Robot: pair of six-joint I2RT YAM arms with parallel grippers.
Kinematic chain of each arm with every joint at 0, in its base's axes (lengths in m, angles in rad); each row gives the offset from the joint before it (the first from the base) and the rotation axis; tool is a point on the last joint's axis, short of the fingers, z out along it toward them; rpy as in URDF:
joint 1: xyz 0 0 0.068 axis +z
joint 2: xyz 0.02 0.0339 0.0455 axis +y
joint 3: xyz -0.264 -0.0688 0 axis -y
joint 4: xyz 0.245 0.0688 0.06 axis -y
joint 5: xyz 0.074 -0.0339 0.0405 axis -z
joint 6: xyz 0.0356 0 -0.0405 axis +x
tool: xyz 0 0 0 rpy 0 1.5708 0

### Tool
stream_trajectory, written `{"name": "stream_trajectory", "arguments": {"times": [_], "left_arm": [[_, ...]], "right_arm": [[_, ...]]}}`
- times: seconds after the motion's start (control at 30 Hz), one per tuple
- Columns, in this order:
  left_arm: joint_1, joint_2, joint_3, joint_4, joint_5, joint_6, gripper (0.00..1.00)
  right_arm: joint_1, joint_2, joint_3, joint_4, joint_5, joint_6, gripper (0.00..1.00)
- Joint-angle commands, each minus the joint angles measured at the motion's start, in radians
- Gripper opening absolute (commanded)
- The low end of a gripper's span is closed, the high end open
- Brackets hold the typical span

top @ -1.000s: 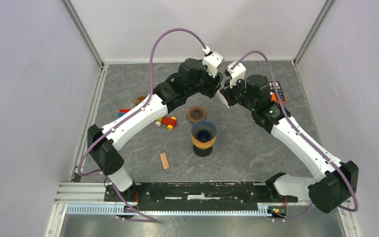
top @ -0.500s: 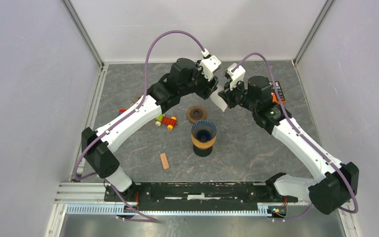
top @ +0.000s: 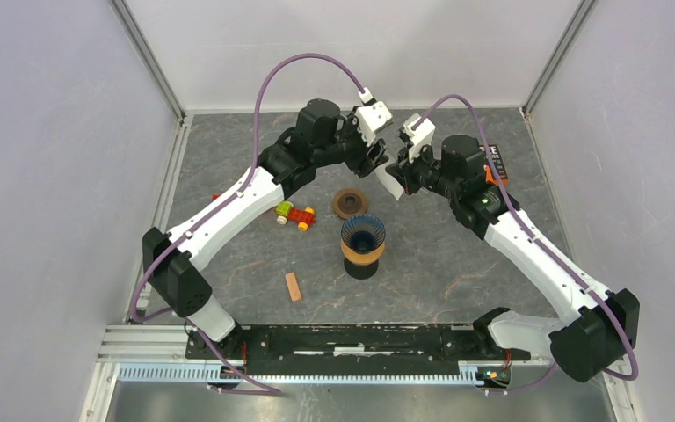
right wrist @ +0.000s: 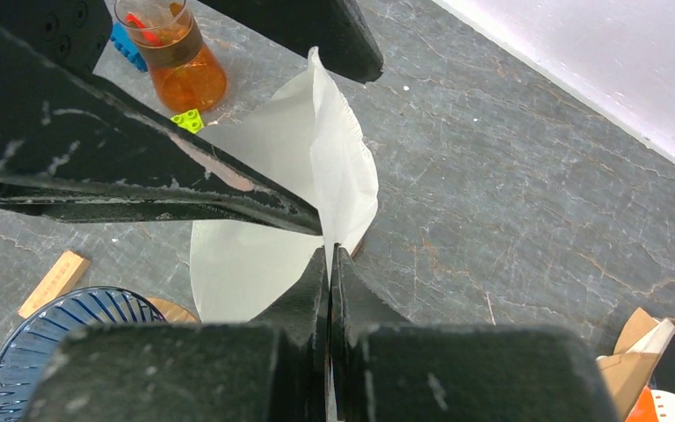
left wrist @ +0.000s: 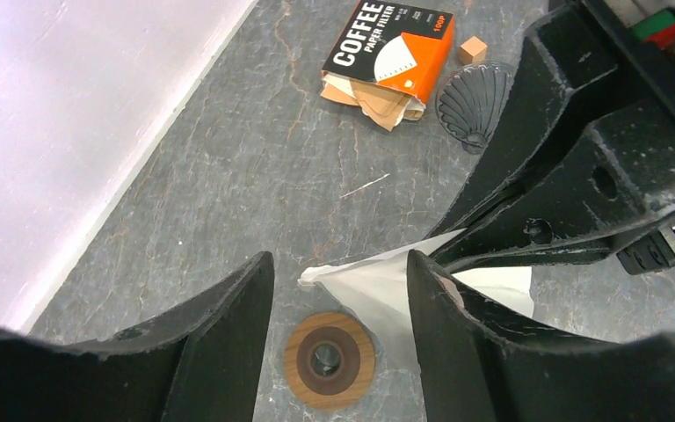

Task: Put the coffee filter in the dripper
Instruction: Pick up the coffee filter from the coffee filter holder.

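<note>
My right gripper is shut on a white paper coffee filter, pinching its edge and holding it above the table at the back centre. The filter's folded flap stands up. My left gripper is open, and the filter's pointed end lies between its fingers, ungripped. The dripper, blue and ribbed on a wooden collar, stands in front of both grippers, with its rim below and left of the filter.
A round wooden ring lies on the table under the left gripper. An orange filter box, a dark shell dish and a small cube sit at the back right. Toy bricks, a flask of orange liquid and a wooden block lie left.
Both grippers have barely moved, but the left one has turned a little. The filter stays in the right gripper and shows more from above.
</note>
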Motion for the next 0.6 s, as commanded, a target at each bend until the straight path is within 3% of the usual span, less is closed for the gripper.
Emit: {"name": "stream_trajectory", "arguments": {"times": [0.0, 0.27, 0.57], "left_arm": [[0.014, -0.029, 0.006, 0.026, 0.088, 0.090, 0.64], [0.022, -0.025, 0.010, 0.008, 0.137, 0.105, 0.42], [0.023, -0.042, -0.011, 0.001, 0.142, 0.100, 0.34]], "right_arm": [[-0.003, -0.015, -0.007, 0.048, -0.025, -0.012, 0.00], [-0.005, -0.021, -0.010, 0.047, -0.017, -0.014, 0.00], [-0.010, -0.022, -0.009, 0.046, -0.001, -0.008, 0.00]]}}
